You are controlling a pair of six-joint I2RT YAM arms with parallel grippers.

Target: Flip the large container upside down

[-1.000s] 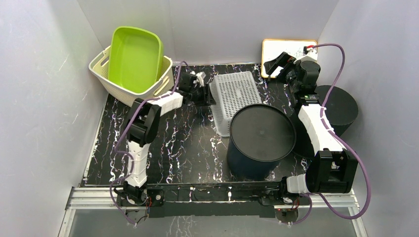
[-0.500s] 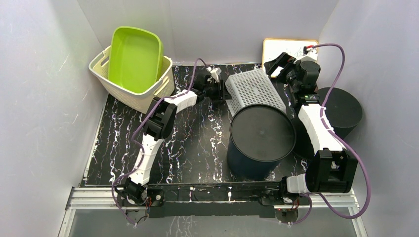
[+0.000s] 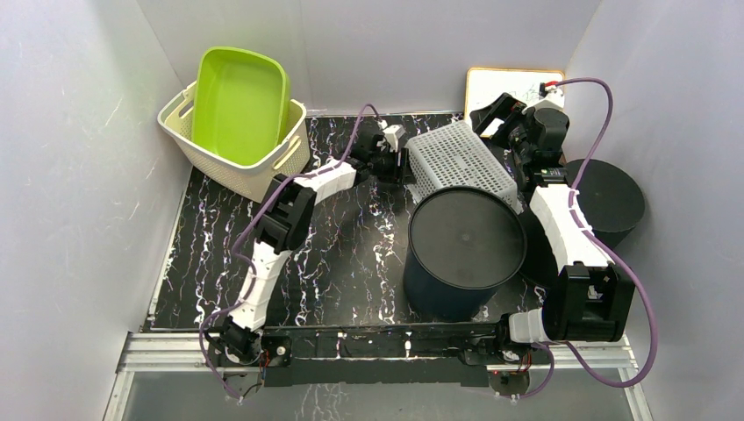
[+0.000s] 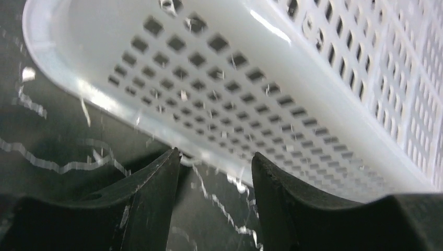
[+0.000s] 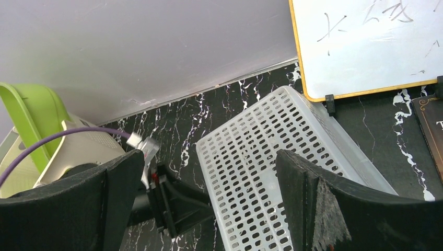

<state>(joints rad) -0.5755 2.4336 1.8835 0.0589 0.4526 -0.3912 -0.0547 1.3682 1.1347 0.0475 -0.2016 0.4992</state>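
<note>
A white perforated basket [image 3: 461,162] lies bottom-up at the back of the black marbled table, its near end against a large dark round bin [image 3: 461,241]. My left gripper [image 3: 405,164] is open at the basket's left rim. In the left wrist view the basket's wall [image 4: 261,78] fills the frame just beyond the gripper [image 4: 214,167], with nothing between the fingers. My right gripper [image 3: 491,118] is open and empty, above the basket's far right end. The right wrist view looks down past the gripper [image 5: 209,157] on the basket [image 5: 271,172].
A beige basket [image 3: 189,140] holding a green tub [image 3: 239,101] stands at the back left. A whiteboard [image 3: 513,88] leans on the back wall. A second black round container [image 3: 605,189] sits at the right wall. Grey walls close in three sides.
My left arm has reached further right and pushed the white basket right and back, turning it. The right arm and the dark bin have not moved.
</note>
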